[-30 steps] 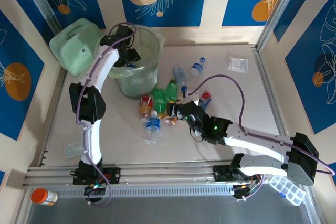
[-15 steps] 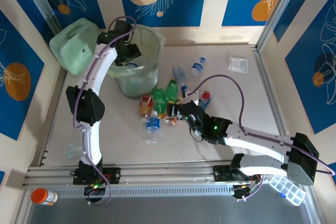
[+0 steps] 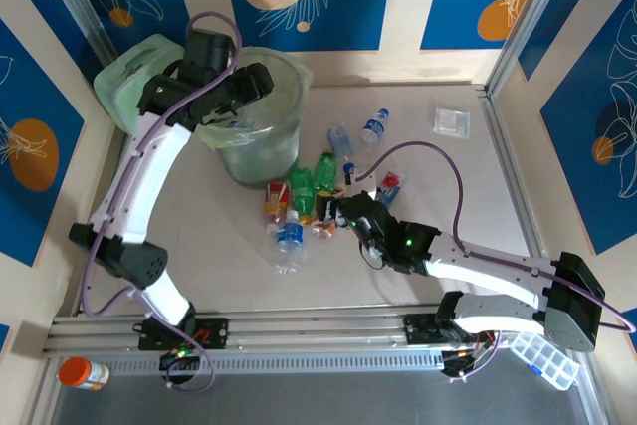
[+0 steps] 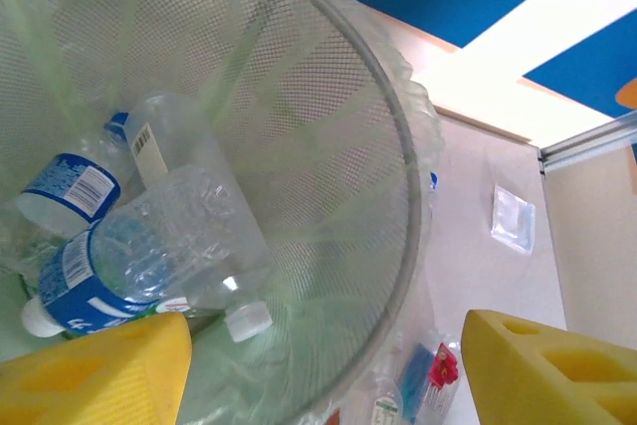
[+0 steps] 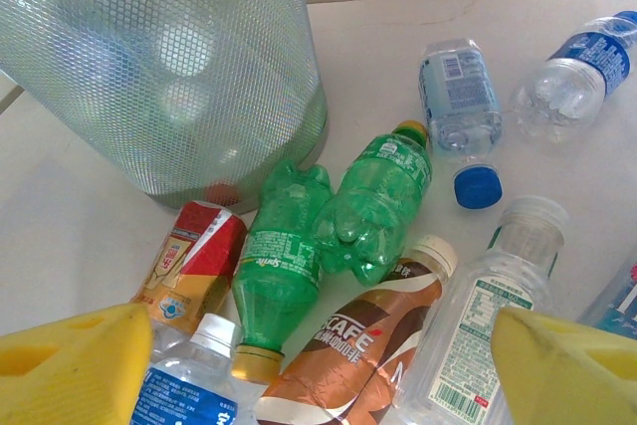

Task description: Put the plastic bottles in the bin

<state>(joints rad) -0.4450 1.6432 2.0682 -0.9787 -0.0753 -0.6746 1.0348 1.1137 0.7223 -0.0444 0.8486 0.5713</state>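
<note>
- The left arm [image 3: 149, 161] crosses the left to far-left part of the bin [image 3: 269, 151] in the top view and covers that stretch of rim and liner. The bin stands toward the tabletop's far-left corner.
- The left gripper [image 3: 249, 82] hangs over the bin's mouth. In its wrist view the yellow fingers [image 4: 95, 375] are cut off by the lower edge; they stand wide apart with nothing between them.
- Clear blue-labelled bottles [image 4: 109, 266] lie at the bin's bottom, too overlapped to count.
- Seen from the right wrist, the bin's meshed wall turns its contents into pale blurs.
- The right gripper [image 3: 350, 214] sits low at the near-right side of the bottle heap [image 3: 304, 196] at mid-tabletop. From above, its own wrist hides the fingertips. The wrist view shows its fingers [image 5: 75, 365] spread apart and empty.
- Ahead of it lie two green bottles [image 5: 383, 206] side by side, touching.
- A red-labelled bottle [image 5: 194, 261], a brown-labelled bottle [image 5: 348, 355] and a white-capped clear bottle [image 5: 488, 316] run out of view at the bottom.
- A blue-capped clear bottle [image 5: 475, 186] lies just beside them.
- The tabletop [image 3: 468, 196] is pale cream, framed by metal rails.
- The walls are blue panels with white leaves and orange discs, separated by cream bands.
</note>
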